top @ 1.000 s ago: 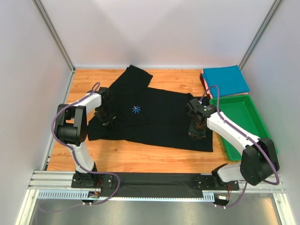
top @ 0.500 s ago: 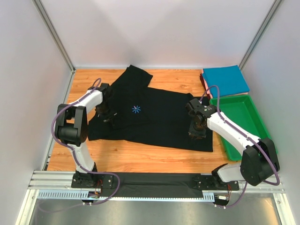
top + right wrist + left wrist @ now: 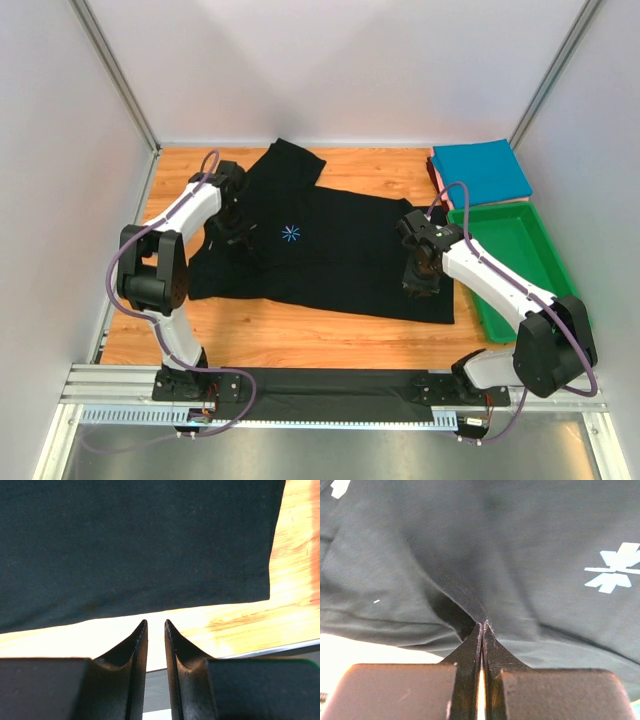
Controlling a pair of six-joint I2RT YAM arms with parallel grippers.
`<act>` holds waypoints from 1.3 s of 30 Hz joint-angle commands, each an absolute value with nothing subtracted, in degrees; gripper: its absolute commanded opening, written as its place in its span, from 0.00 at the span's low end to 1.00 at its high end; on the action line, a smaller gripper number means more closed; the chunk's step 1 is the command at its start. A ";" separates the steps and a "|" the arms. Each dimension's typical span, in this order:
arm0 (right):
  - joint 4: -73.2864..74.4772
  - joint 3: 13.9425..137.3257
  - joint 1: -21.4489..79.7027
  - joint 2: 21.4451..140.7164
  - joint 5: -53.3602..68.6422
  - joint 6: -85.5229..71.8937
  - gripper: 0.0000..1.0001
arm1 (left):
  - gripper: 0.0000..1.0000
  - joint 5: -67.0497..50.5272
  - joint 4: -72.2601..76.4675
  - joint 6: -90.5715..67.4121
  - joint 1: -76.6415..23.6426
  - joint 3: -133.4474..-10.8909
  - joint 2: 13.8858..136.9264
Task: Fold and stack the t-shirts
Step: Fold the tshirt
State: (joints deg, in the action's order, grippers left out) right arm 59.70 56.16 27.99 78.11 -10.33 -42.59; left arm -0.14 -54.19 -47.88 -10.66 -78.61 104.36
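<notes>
Left end effector (image 3: 483, 626) was clenched on a pinch of the black t-shirt (image 3: 340, 255), which lay spread mid-counter (image 3: 260, 330). Right end effector (image 3: 155, 623) sat slightly parted at the shirt's right hem, gripping nothing. Teal t-shirt (image 3: 482, 172) lay folded far right.

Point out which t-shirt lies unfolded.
The black t-shirt, spread flat in the middle, its starburst mark showing; the teal t-shirt lies folded in the far right corner.
</notes>
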 commanded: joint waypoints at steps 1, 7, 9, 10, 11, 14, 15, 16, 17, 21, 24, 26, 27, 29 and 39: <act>58.71 56.78 28.21 76.55 -10.37 -42.19 0.21 | 0.00 -1.50 -51.94 -45.36 -12.74 -84.01 104.94; 58.53 56.69 28.13 76.99 -10.46 -42.19 0.21 | 0.00 -4.47 -49.84 -42.54 -15.20 -91.39 110.03; 58.45 56.60 28.21 76.99 -10.55 -42.19 0.21 | 0.00 -6.40 -48.52 -41.32 -15.91 -92.81 112.83; 58.53 56.60 28.13 77.08 -10.46 -42.19 0.21 | 0.00 -7.29 -47.82 -40.79 -16.08 -94.29 113.90; 58.62 56.69 28.21 77.17 -10.46 -42.10 0.21 | 0.00 -7.90 -47.90 -40.26 -16.43 -95.26 114.95; 58.89 57.13 28.21 77.69 -10.63 -42.01 0.22 | 0.00 -9.22 -47.90 -37.62 -17.48 -99.13 119.60; 58.97 57.39 28.21 78.22 -10.63 -41.92 0.22 | 0.00 -9.32 -47.99 -36.31 -17.75 -101.23 120.32; 59.15 57.74 28.21 78.40 -10.63 -41.92 0.22 | 0.00 -9.23 -48.16 -35.69 -18.01 -102.03 120.93; 59.32 58.27 28.21 78.57 -10.63 -41.84 0.22 | 0.00 -8.88 -48.34 -35.16 -18.45 -102.82 121.89; 59.50 59.68 28.13 79.72 -10.64 -41.75 0.22 | 0.00 -9.05 -47.46 -32.17 -19.42 -106.08 123.40; 59.41 60.90 28.13 80.94 -10.02 -41.49 0.22 | 0.00 -9.84 -47.72 -30.15 -19.78 -108.27 124.80; 58.19 61.61 28.13 82.00 -8.71 -40.53 0.22 | 0.00 -9.93 -48.25 -28.66 -19.86 -109.42 125.85; 57.40 61.96 28.21 82.35 -7.05 -40.08 0.22 | 0.00 -9.24 -48.86 -28.13 -19.86 -111.25 126.12; 54.68 63.80 28.21 83.23 -5.55 -38.94 0.24 | 0.10 -6.52 -52.72 -27.51 -19.60 -113.54 126.65; 38.05 90.11 31.20 105.00 12.56 -31.73 0.32 | 0.40 -0.11 -62.56 -27.59 -9.59 -118.83 121.82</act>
State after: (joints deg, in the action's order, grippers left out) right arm 45.80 79.20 29.34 97.93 5.76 -35.38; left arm -5.26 -56.82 -28.16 -14.50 -116.36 125.64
